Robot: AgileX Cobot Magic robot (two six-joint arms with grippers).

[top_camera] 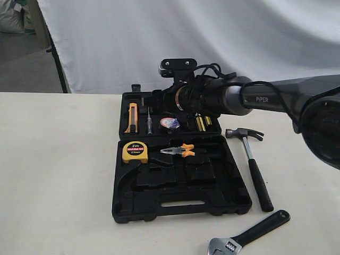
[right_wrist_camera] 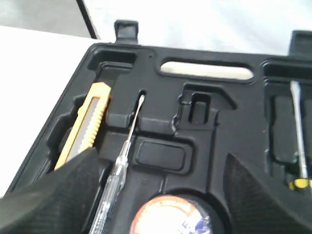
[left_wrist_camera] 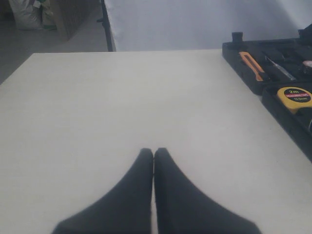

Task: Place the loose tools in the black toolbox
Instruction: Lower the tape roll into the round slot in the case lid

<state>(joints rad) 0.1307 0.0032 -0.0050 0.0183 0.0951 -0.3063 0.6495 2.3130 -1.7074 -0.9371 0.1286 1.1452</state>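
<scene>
The black toolbox (top_camera: 159,212) lies open on the table, both halves flat. The blue-red-white tape roll (top_camera: 170,123) rests in a round recess of the far half. My right gripper (right_wrist_camera: 161,153) hovers open just over that half, its fingers (right_wrist_camera: 68,195) well apart on either side of the tape roll (right_wrist_camera: 170,217) and not touching it. The claw hammer (top_camera: 255,167) lies on the table right of the box. The adjustable wrench (top_camera: 249,236) lies at the front right. My left gripper (left_wrist_camera: 153,152) is shut and empty above bare table, left of the toolbox (left_wrist_camera: 243,73).
The near half holds the yellow tape measure (top_camera: 135,152) and orange-handled pliers (top_camera: 179,151). In the far half lie a yellow utility knife (right_wrist_camera: 83,126), a clear tester screwdriver (right_wrist_camera: 122,156) and other screwdrivers (right_wrist_camera: 300,131). A white sheet hangs behind the table.
</scene>
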